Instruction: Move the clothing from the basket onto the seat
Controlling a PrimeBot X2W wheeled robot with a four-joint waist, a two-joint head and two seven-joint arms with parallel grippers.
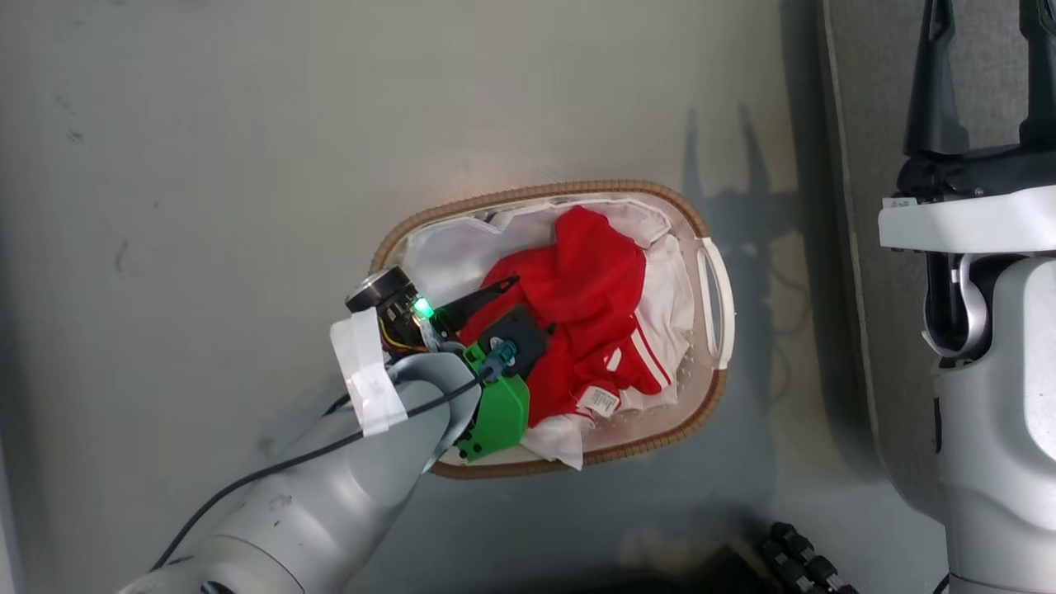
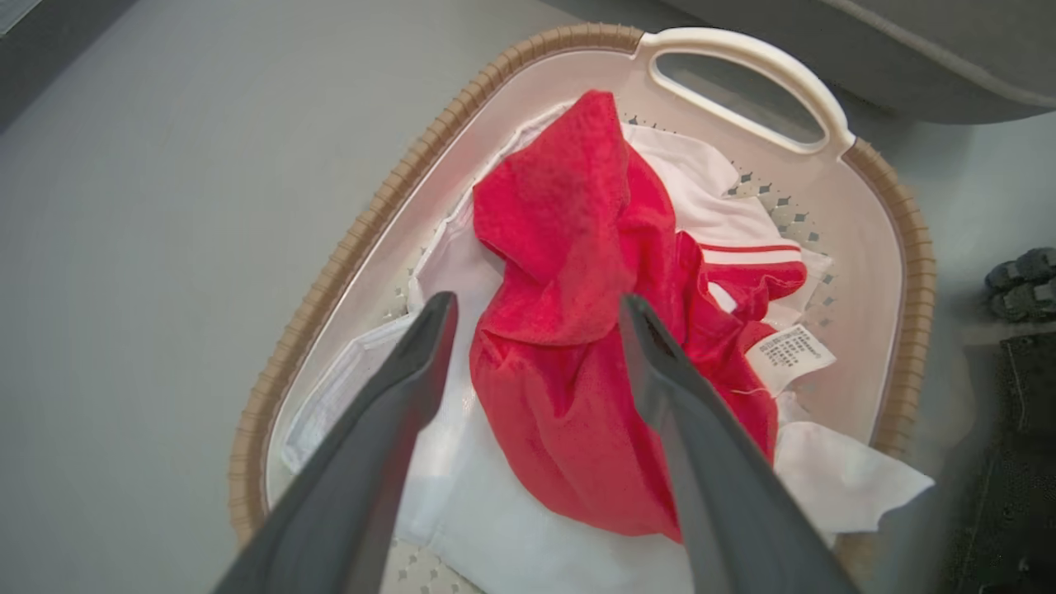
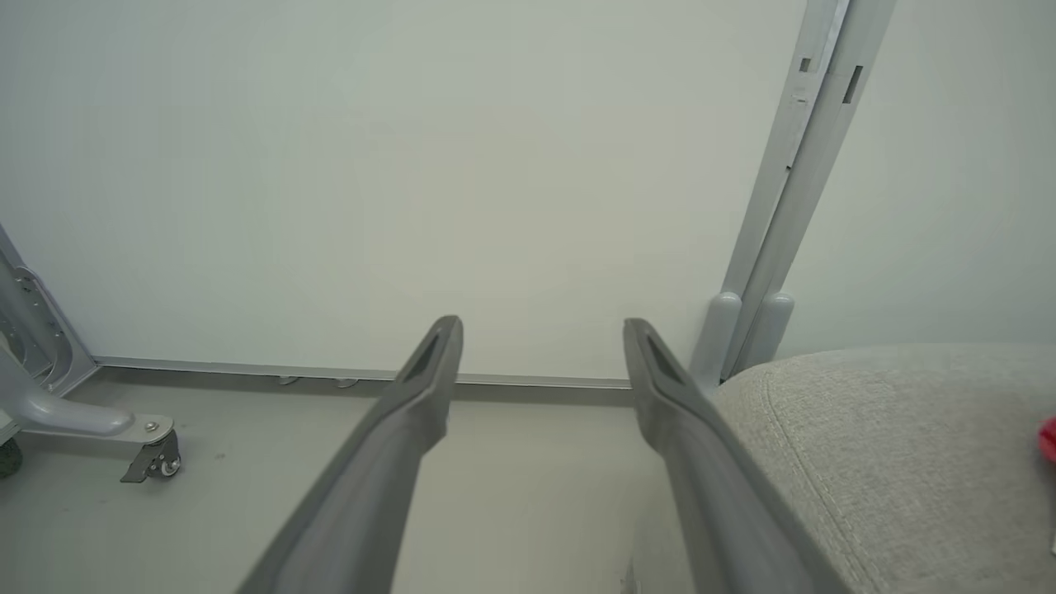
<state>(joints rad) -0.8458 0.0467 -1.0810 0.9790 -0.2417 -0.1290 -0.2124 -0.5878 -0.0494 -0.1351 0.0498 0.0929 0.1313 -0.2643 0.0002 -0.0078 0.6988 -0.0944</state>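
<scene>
Over the basket, the left gripper is hovering with its two dark fingers spreading wide apart, one on each side of a raised fold of the clothing. Nothing is being gripped between them; whether the tips are brushing the fabric cannot be told. The clothing is lying crumpled in the middle of the basket on top of the white liner, with its white stripes and a printed care label showing toward one side. The basket is sitting on the grey floor, its slotted handle facing the seat nearby. Off to the robot's right, the right gripper is hanging in the air with its fingers parted wide and empty, one finger crossing in front of the seat's rounded edge. Beyond it a pale wall is rising, with a grey upright post and a caster-footed frame at its base. A sliver of red is showing on the seat's far edge, too small to identify.
</scene>
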